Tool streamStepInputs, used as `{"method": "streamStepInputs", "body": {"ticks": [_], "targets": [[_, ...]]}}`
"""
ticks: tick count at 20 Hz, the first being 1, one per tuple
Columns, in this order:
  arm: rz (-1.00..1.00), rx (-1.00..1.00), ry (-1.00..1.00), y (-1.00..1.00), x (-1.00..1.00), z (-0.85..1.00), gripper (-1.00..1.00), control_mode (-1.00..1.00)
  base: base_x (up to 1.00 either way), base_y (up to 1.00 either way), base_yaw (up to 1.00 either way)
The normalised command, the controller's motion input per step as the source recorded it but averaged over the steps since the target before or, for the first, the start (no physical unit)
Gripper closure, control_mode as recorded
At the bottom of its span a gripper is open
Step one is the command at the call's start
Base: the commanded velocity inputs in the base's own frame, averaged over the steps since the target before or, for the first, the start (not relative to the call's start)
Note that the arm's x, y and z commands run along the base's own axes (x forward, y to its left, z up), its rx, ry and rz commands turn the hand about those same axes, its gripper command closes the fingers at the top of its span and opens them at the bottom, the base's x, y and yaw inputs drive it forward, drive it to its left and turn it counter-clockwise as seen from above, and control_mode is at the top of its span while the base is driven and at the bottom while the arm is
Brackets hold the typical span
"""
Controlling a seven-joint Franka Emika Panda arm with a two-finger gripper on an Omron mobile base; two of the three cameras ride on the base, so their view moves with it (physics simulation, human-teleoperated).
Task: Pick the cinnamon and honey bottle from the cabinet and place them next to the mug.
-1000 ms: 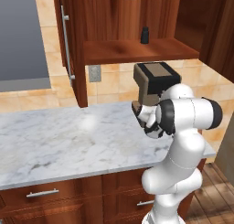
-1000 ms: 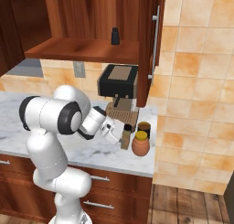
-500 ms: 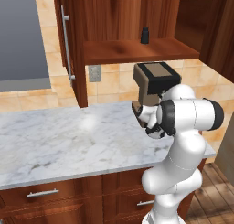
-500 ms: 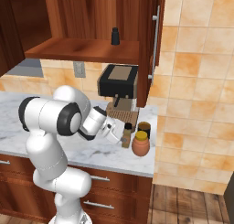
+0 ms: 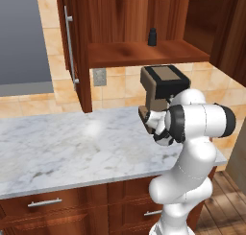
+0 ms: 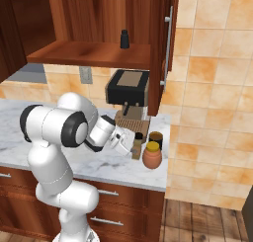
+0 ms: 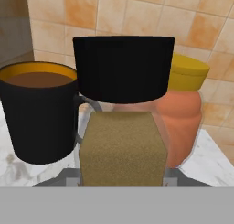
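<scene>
The cinnamon (image 7: pixel 123 145), a tan bottle with a black cap, stands upright right in front of the hand camera, and my gripper (image 6: pixel 126 142) is shut on it just above the marble counter. Left of it in the hand view is the dark mug (image 7: pixel 39 122) with its brownish inside; behind it to the right is the orange-brown honey bottle (image 7: pixel 185 122) with a yellow lid. From the right base view, the cinnamon (image 6: pixel 137 146), honey bottle (image 6: pixel 152 156) and mug (image 6: pixel 155 139) cluster near the counter's right end. The cabinet (image 6: pixel 89 53) hangs open above.
A small all-black bottle (image 6: pixel 124 38) stands on the cabinet shelf (image 5: pixel 144 52). A black coffee machine (image 6: pixel 127 90) sits against the wall behind the mug. The cabinet door (image 6: pixel 165 43) with its silver handle hangs open on the right. The counter edge (image 6: pixel 148 179) is close by.
</scene>
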Motion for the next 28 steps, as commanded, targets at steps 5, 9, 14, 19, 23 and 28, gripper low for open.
{"method": "streamStepInputs", "body": {"ticks": [5,9,14,19,23,28], "targets": [[0.0,0.0,0.0,0.0,0.0,0.0,-1.0,-1.0,0.0,0.0,0.0],[0.0,0.0,0.0,0.0,0.0,0.0,-1.0,-1.0,0.0,0.0,0.0],[0.0,0.0,-0.01,0.0,0.0,-0.01,-1.0,-1.0,0.0,0.0,0.0],[0.0,-0.02,0.0,0.02,0.0,-0.18,-1.0,-1.0,0.0,0.0,0.0],[0.0,-0.05,0.0,0.1,0.02,-0.26,-1.0,-1.0,0.0,0.0,0.0],[0.0,-0.02,0.0,0.26,0.06,-0.06,-1.0,-1.0,0.0,0.0,0.0]]}}
